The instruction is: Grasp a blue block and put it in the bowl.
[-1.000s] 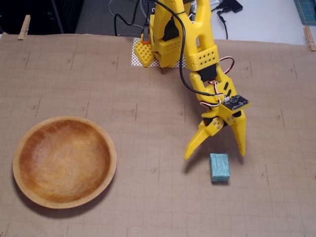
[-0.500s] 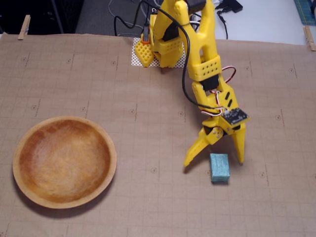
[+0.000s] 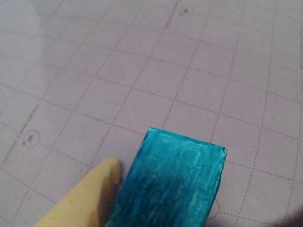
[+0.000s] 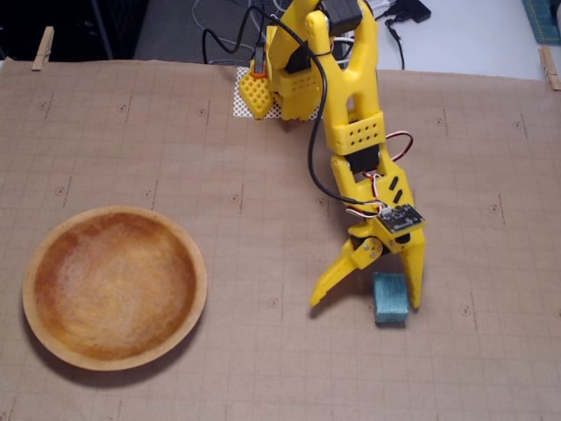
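Observation:
The blue block (image 4: 390, 298) lies flat on the brown grid mat, right of centre in the fixed view. My yellow gripper (image 4: 366, 303) is open and reaches down over it. The block sits between the fingers, close against the right one, with a wide gap to the left finger (image 4: 323, 294). In the wrist view the block (image 3: 170, 184) fills the lower middle and one yellow fingertip (image 3: 87, 198) shows to its left; the other finger is out of view. The wooden bowl (image 4: 200, 282) stands empty at the left.
The arm's yellow base (image 4: 298, 61) stands at the back centre with cables behind it. Wooden clothespins (image 4: 41, 48) hold the mat at its back corners. The mat's back edge meets a white surface (image 4: 473, 35).

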